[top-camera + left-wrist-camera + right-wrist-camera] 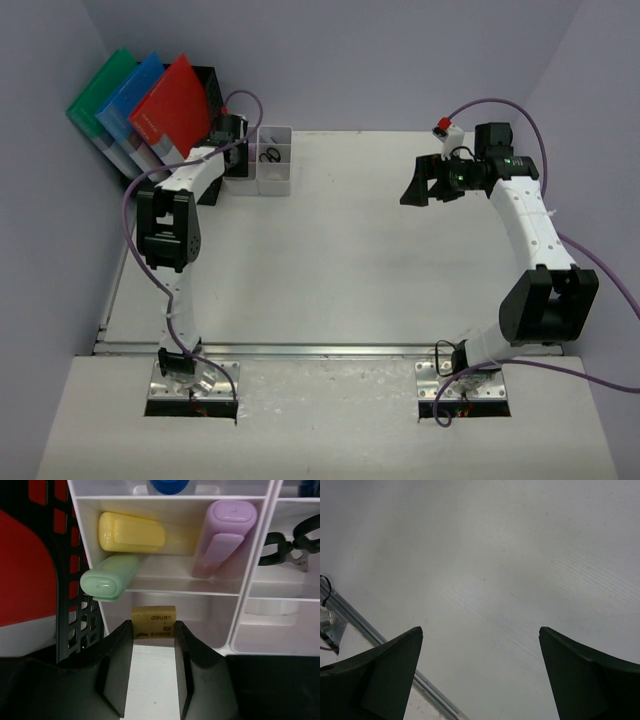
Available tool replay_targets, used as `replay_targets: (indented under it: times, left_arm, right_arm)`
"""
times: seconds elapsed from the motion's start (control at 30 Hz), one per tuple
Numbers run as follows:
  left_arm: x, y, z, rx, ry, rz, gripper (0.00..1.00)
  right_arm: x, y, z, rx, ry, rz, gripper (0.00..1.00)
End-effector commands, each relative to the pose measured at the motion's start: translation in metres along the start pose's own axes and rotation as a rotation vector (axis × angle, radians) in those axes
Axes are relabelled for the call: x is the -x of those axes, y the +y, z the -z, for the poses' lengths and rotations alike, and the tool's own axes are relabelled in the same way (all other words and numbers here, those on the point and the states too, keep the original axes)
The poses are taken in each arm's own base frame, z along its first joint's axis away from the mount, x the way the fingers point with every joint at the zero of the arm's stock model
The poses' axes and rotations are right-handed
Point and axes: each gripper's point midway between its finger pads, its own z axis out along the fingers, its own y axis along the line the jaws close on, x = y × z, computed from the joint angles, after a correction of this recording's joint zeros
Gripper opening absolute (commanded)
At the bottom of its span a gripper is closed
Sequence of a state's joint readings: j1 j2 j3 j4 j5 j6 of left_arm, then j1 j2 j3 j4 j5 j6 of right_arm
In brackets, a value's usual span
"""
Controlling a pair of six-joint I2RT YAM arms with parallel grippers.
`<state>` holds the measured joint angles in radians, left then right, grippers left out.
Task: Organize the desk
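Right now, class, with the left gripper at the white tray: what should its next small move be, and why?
Probably open the left gripper and release the eraser. The eraser is pinched between the fingertips right at the nearest compartment of the white tray. That compartment looks otherwise free, so letting go there should leave the eraser inside.

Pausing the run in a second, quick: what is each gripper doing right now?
Left gripper: closed on the yellow eraser, at the white tray.
Right gripper: open, holding nothing.
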<state>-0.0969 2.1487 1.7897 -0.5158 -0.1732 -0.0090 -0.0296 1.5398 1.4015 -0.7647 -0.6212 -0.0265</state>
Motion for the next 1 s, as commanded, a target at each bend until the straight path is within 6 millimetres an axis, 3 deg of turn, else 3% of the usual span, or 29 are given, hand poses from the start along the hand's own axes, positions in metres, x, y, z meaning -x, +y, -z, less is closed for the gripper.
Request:
replay_targets:
  times: [0.0,0.13,0.23,0.3,0.43,0.53,0.6,0.67,0.73,0.8,0.87,0.93,0.97]
  left_arm:
    - [0.032,-0.010,0.010,-0.038,-0.089,0.023,0.24]
    - [0.027,-0.011,0.003,-0.039,-0.077,0.018,0.31]
    - [0.024,-0.013,0.001,-0.045,-0.065,0.020,0.47]
    - [0.022,-0.013,0.000,-0.048,-0.060,0.021,0.51]
    - [0.033,-0.013,0.008,-0.050,-0.086,0.028,0.59]
    - [0.044,-0.012,0.022,-0.055,-0.107,0.030,0.59]
    - [0.073,-0.012,0.065,-0.093,-0.207,0.040,0.59]
    - [0.080,-0.025,0.093,-0.197,-0.252,0.018,0.60]
    - [0.091,-0.041,0.140,-0.337,-0.340,-0.022,0.62]
    - [0.081,-0.047,0.163,-0.403,-0.363,-0.054,0.63]
    - [0.058,-0.059,0.184,-0.505,-0.353,-0.084,0.70]
    - [0.033,-0.061,0.184,-0.527,-0.317,-0.094,0.93]
    - [0.018,-0.060,0.187,-0.530,-0.305,-0.101,0.99]
  right_arm:
    - [0.019,0.000,0.006,-0.011,-0.048,0.034,0.99]
    - [0.019,0.000,0.007,-0.015,-0.048,0.035,0.99]
    - [0.018,-0.001,0.007,-0.019,-0.046,0.035,0.99]
    - [0.019,-0.001,0.007,-0.020,-0.047,0.038,0.99]
    - [0.019,-0.002,0.007,-0.020,-0.046,0.034,0.99]
    - [0.020,-0.001,0.007,-0.020,-0.049,0.037,0.99]
    - [0.023,-0.001,0.009,-0.026,-0.060,0.044,0.99]
    - [0.026,-0.001,0.011,-0.036,-0.075,0.049,0.99]
    - [0.033,0.001,0.015,-0.045,-0.104,0.061,0.99]
    - [0.037,0.000,0.018,-0.059,-0.124,0.069,0.99]
    - [0.042,-0.005,0.019,-0.096,-0.141,0.047,0.99]
    - [0.046,-0.013,0.020,-0.139,-0.151,0.050,0.99]
    - [0.047,-0.019,0.020,-0.170,-0.157,0.047,0.99]
